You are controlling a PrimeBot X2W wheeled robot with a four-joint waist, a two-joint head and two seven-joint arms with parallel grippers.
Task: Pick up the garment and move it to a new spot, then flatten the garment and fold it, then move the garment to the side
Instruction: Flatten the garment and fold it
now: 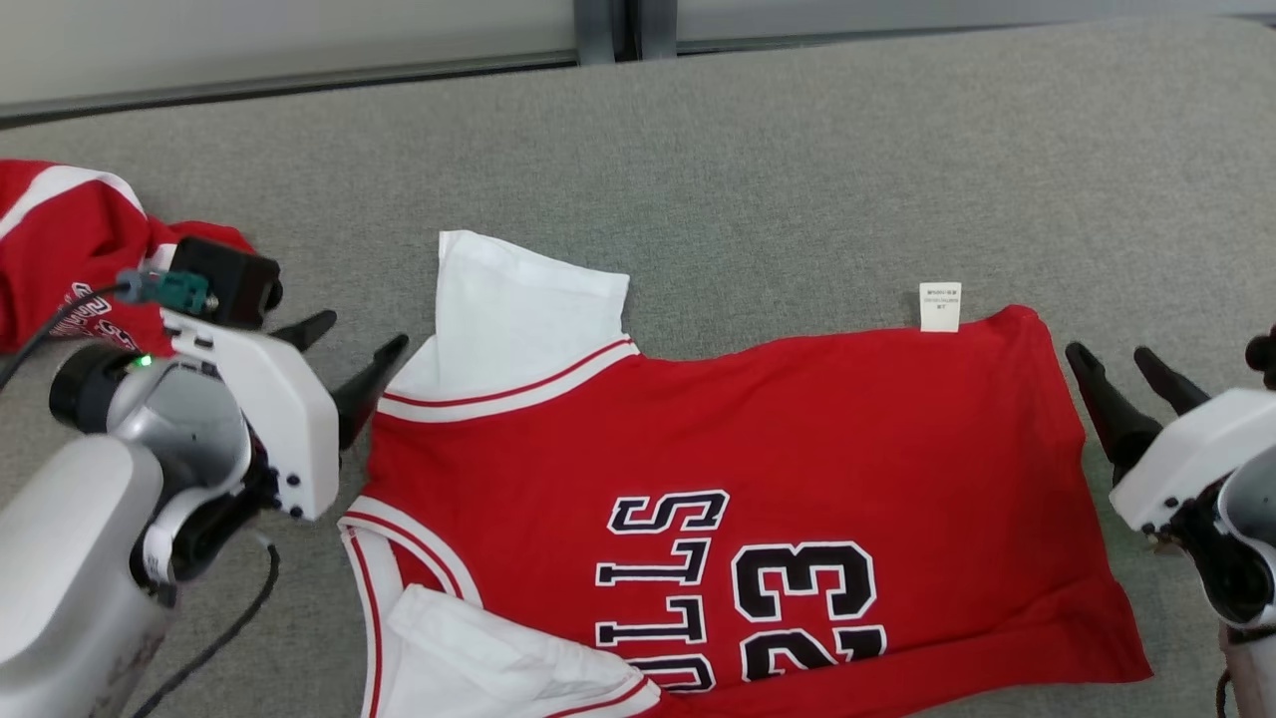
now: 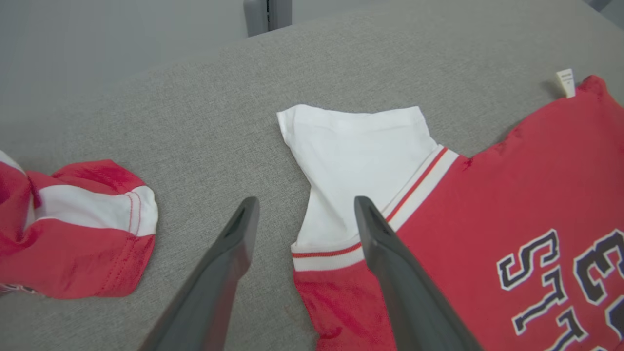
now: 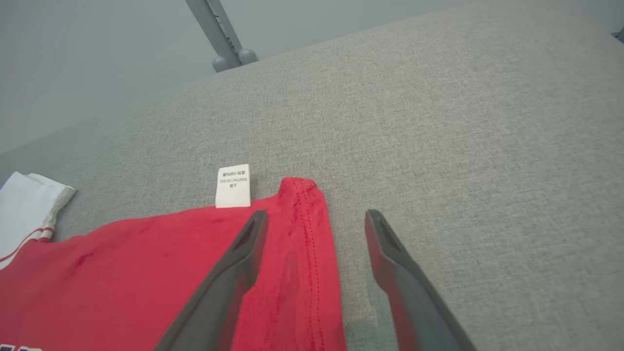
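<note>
Left end effector (image 1: 366, 329) and right end effector (image 1: 1107, 351) flank the jersey (image 1: 797, 439), fingers spread.

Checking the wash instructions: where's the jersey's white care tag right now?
In the head view, the white tag sticks out from the far edge of the red jersey, near the right pincer.

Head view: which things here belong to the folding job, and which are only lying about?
Job: red jersey, spread out; left gripper, open, by its white sleeve; right gripper, open, by its hem.
Lying about: crumpled red-and-white garment at the left edge.
</note>
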